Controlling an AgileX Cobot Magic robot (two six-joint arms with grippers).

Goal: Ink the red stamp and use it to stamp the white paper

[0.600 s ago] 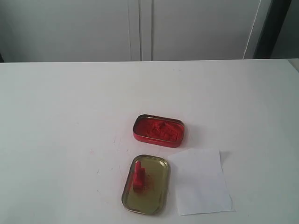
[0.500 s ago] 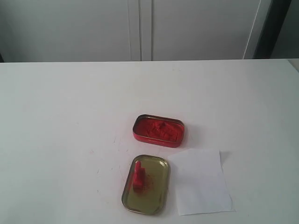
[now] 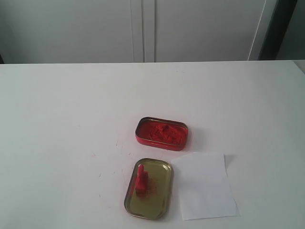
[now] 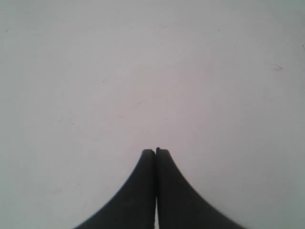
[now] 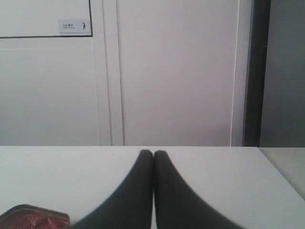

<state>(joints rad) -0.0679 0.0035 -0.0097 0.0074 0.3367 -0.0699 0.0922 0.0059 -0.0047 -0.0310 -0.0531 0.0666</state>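
The red stamp (image 3: 140, 180) lies inside the gold lid (image 3: 157, 206) near the table's front edge. Just right of that lid lies the white paper (image 3: 206, 185). Behind both stands the red tin of ink paste (image 3: 162, 133), whose rim (image 5: 34, 209) also shows at the edge of the right wrist view. Neither arm appears in the exterior view. My left gripper (image 4: 155, 150) is shut with nothing in it, above bare white table. My right gripper (image 5: 153, 152) is also shut and empty, pointing across the table toward the cabinets.
The white table (image 3: 71, 119) carries faint red smears (image 3: 107, 157) left of the lid. White cabinet doors (image 3: 143, 28) stand behind the far edge, with a dark gap (image 3: 276, 28) at the right.
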